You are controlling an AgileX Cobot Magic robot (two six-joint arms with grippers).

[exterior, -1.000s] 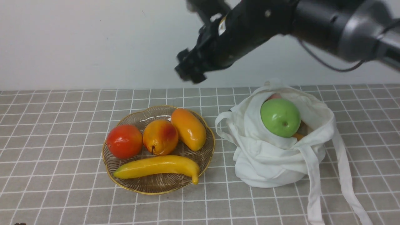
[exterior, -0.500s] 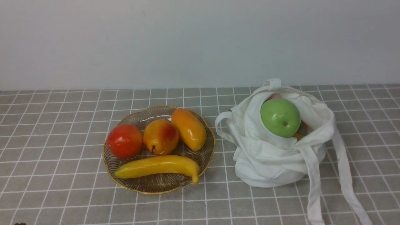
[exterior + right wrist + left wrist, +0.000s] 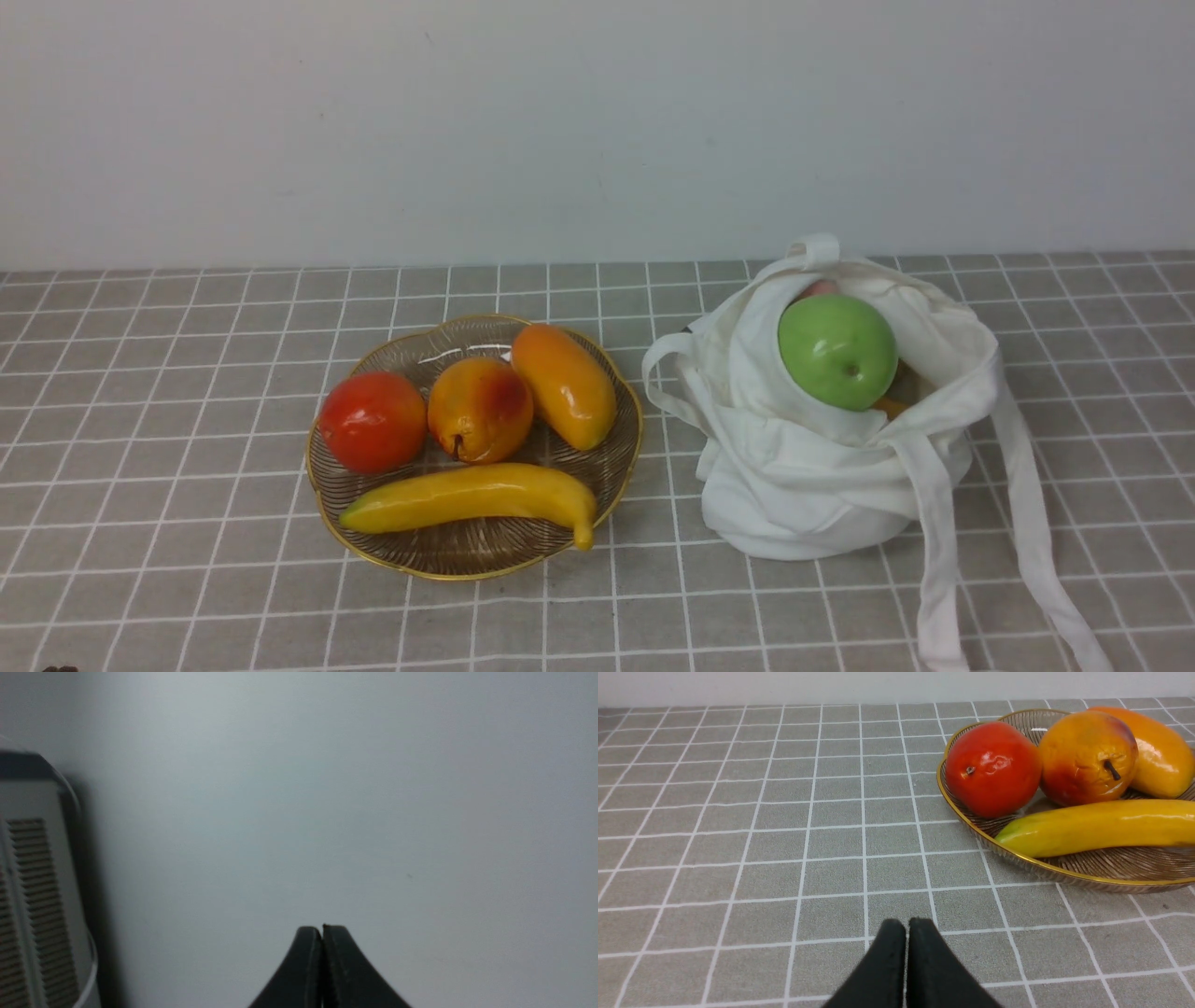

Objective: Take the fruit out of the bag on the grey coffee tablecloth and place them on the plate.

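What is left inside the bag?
A green apple fills the mouth of the bag; a pink sliver shows behind it, an orange bit beside it. Cloth hides anything deeper.

Plate (image 3: 476, 553) on grey grid tablecloth (image 3: 168, 392) holds red fruit (image 3: 372, 422), orange-yellow blushed fruit (image 3: 479, 411), mango (image 3: 564, 385), and banana (image 3: 471, 497) across the near side. White bag (image 3: 803, 485) sits just right of the plate, green apple (image 3: 837, 352) in its mouth. Pinkish bit (image 3: 820, 288) behind the apple, possibly another fruit.

Staged lab-type test setup is indicated: the bench is covered by a grey-brown cloth gridded with thin white lines (image 3: 140, 420), backed by a plain white wall (image 3: 597, 121); a pale slatted unit (image 3: 28, 882) is seen against it.
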